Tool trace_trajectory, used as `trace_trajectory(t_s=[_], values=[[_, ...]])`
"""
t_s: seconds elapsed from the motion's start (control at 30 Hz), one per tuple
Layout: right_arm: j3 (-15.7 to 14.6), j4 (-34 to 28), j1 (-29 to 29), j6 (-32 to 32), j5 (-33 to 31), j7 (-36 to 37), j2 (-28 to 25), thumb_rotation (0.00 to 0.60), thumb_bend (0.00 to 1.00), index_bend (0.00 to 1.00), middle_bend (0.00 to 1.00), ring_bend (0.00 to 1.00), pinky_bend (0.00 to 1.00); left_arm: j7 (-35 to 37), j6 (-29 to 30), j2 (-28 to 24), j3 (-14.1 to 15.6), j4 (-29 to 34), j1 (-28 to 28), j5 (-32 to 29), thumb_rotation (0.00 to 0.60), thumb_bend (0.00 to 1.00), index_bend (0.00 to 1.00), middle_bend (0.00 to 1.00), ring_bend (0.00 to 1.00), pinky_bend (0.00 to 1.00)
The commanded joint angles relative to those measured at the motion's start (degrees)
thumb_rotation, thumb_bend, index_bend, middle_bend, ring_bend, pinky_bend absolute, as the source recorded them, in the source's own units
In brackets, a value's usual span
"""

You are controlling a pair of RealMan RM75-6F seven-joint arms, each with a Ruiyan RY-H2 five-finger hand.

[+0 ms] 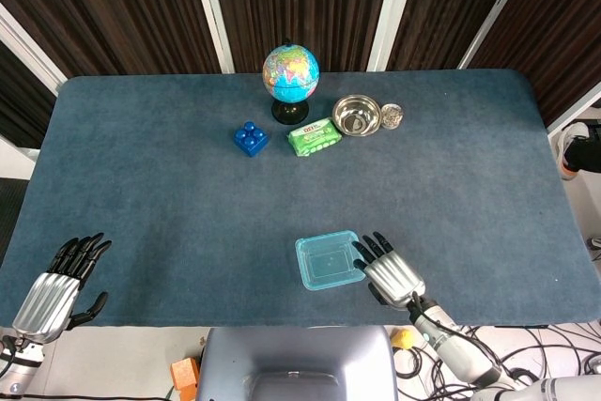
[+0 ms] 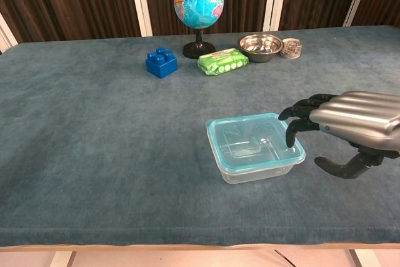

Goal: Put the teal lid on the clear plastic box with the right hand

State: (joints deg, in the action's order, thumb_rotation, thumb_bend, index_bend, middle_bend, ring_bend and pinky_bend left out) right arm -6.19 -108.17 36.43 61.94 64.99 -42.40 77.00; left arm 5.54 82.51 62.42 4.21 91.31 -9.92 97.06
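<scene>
The teal lid (image 2: 255, 139) already sits on the clear plastic box (image 2: 257, 166), directly at the fingertips of the right hand (image 2: 340, 123), which hovers with fingers apart and curled down over the lid's near edge, holding nothing. Any uneven push there could tip the light box or skid it across the surface (image 2: 94, 129) away from the hand (whether the lid is fully seated cannot be told). The left hand (image 1: 58, 286) idles far off, spread.
</scene>
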Motion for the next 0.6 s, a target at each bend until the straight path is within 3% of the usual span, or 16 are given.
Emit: trace_trajectory(t_s=[0.03, 0.37, 0.6], values=[[0.1, 0.4, -0.2, -0.2, 0.0, 0.1, 0.2, 0.600, 0.48, 0.30, 0.05, 0.00, 0.00, -0.1, -0.1, 0.0, 0.0, 0.0, 0.0, -0.1, 0.600, 0.38, 0.00, 0.00, 0.00, 0.00], [1.1, -0.2, -1.0, 0.2, 1.6, 2.1, -0.9, 0.600, 0.48, 0.30, 0.05, 0.00, 0.00, 0.0, 0.0, 0.0, 0.0, 0.0, 0.0, -0.1, 0.600, 0.38, 0.00, 0.00, 0.00, 0.00], [3.5, -1.9, -0.5, 0.0, 1.1, 3.2, -1.7, 0.600, 0.48, 0.28, 0.05, 0.00, 0.00, -0.1, 0.0, 0.0, 0.0, 0.1, 0.0, 0.1, 0.600, 0.38, 0.00, 0.00, 0.00, 0.00]])
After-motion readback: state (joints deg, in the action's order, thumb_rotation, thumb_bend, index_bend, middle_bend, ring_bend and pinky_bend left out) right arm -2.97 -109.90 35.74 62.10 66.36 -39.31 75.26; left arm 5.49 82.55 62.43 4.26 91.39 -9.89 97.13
